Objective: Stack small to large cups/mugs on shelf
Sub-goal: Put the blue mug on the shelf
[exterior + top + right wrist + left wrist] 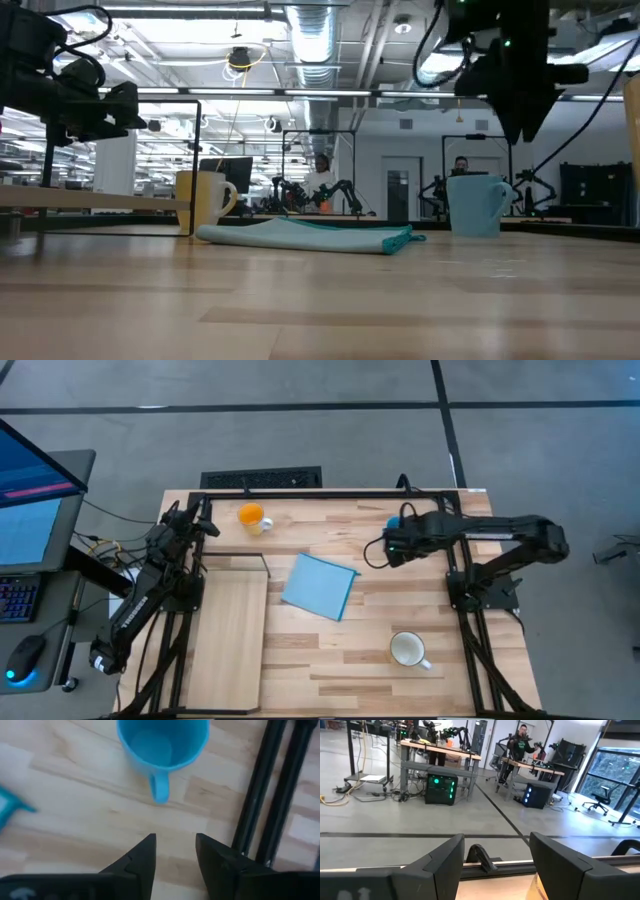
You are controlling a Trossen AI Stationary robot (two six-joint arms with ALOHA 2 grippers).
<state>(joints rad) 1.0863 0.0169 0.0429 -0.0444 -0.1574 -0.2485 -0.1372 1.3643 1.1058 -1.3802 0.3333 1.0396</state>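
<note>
The light blue mug [162, 742] stands upright on the table at the far right, its handle [160, 787] turned toward my right gripper [175, 845]. That gripper is open and empty, above the mug in the low view [520, 110]. From above, the arm covers most of the mug [393, 521]. The orange mug [250, 516] stands at the far left, next to my open, empty left gripper [207, 523]. The white mug [408, 650] stands near the front right. The shelf board [228, 630] lies at the left, with its wire frame [240, 560] at the far end.
A blue cloth [320, 585] lies in the middle of the table between the shelf and the right arm. A black rail [330, 493] runs along the far edge, and black frame bars [280, 790] stand close beside the blue mug. People show at benches in the room behind.
</note>
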